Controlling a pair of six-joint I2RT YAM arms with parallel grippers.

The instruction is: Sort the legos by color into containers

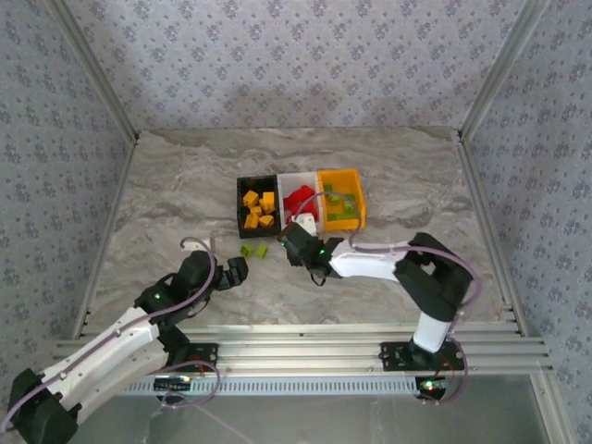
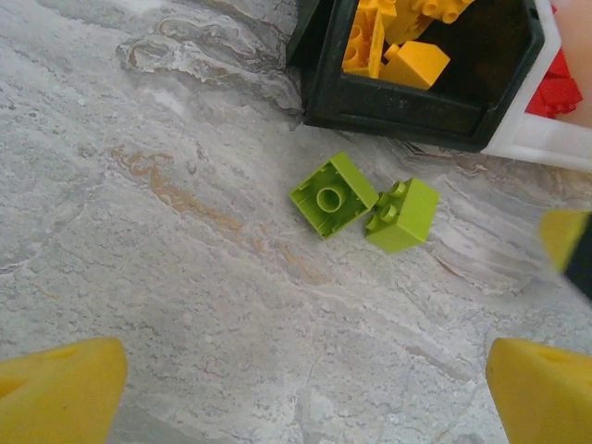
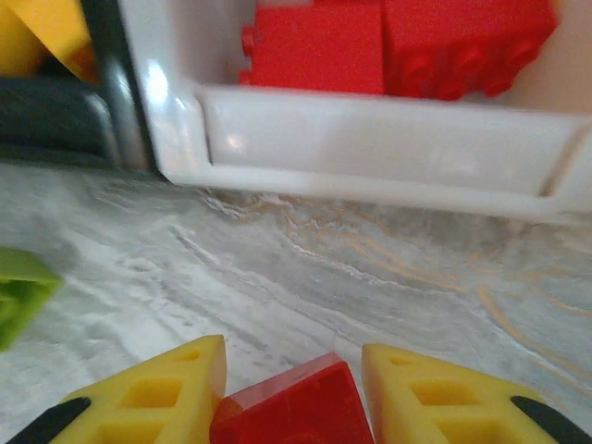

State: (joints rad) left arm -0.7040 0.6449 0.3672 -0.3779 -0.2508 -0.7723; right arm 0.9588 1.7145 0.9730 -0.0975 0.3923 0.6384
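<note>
1. Just near of the white bin (image 3: 370, 139), the right gripper (image 3: 294, 368) has both yellow fingers (image 3: 176, 393) pressed against the sides of a red brick (image 3: 298, 414). That's a grip, jaws closed on it, though I can't tell if the brick has left the table (image 3: 370, 268)
2. Here's what the move turns on: the white bin lies straight ahead on the far side, its short near wall square across the path. The brick looks to need a lift over that wall and a small push farther
3. From above, the bin's long axis runs near to far, so there's room along that line. Red bricks (image 3: 407, 42) already sit inside, close behind the near wall
4. Watch the left. The black bin (image 1: 242, 199), holding yellow-orange bricks (image 1: 258, 208), stands against the white one, so drifting left risks the wrong colour
5. The orange-yellow bin (image 1: 360, 205) flanks it on the right
6. The red brick is glossy, bright and blocky. Only its upper part shows, so its long axis I can't call
7. Over on the left, the left gripper (image 2: 301, 398) hangs wide open, holding nothing. Two green bricks (image 2: 333, 194) lie just beside each other beyond it, near the black bin, one hollow side up. That arm is nearer those; the right arm is nearer the white bin
</note>
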